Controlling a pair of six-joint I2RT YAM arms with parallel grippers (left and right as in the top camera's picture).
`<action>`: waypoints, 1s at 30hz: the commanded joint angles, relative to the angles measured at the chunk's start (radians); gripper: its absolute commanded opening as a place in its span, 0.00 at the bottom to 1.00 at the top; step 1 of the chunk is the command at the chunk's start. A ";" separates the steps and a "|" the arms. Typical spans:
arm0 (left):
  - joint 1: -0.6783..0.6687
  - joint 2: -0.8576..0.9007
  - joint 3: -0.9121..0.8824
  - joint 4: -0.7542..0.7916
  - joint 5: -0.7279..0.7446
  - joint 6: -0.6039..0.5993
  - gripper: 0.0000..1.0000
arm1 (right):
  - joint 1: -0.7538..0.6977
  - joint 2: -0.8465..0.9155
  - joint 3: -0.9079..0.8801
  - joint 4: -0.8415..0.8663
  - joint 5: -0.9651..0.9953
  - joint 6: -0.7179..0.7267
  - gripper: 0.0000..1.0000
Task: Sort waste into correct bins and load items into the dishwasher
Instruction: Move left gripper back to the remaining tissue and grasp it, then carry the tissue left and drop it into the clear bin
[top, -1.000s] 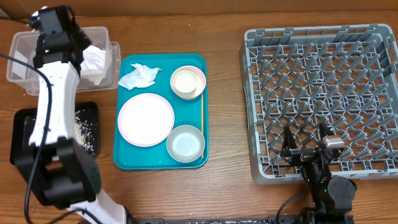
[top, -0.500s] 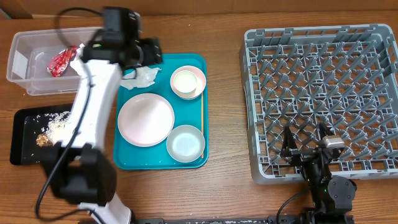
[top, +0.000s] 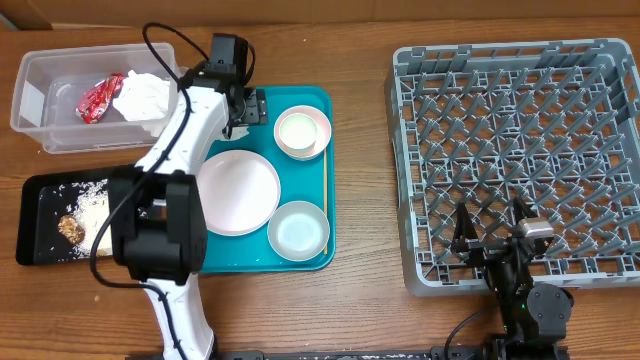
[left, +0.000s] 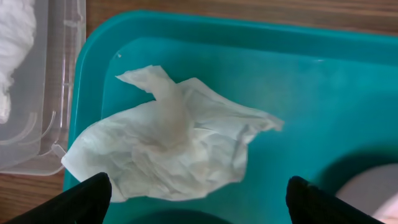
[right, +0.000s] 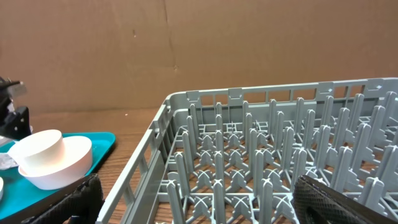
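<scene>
Napkin (left: 174, 149), crumpled, lay in the teal tray's (left: 298, 93) upper-left corner beside the clear tub (left: 56, 74), directly under the left gripper (left: 198, 200). Its wide-open jaws straddled the napkin's longer, left-to-right span. The right gripper (top: 490, 238) sat open at the overhead's lower right.

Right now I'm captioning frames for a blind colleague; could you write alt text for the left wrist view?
A crumpled white paper napkin lies on the teal tray, framed by the dark fingertips of the open left end effector. The clear plastic tub stands beside the tray at left.
</scene>
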 joint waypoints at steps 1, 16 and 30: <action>0.003 0.068 0.003 0.003 -0.031 0.004 0.93 | -0.003 -0.011 -0.010 0.005 0.001 -0.003 1.00; 0.003 0.132 0.038 0.025 -0.085 0.004 0.32 | -0.003 -0.011 -0.010 0.006 0.001 -0.003 1.00; 0.014 -0.048 0.412 -0.071 -0.179 -0.024 0.04 | -0.003 -0.011 -0.010 0.005 0.001 -0.003 1.00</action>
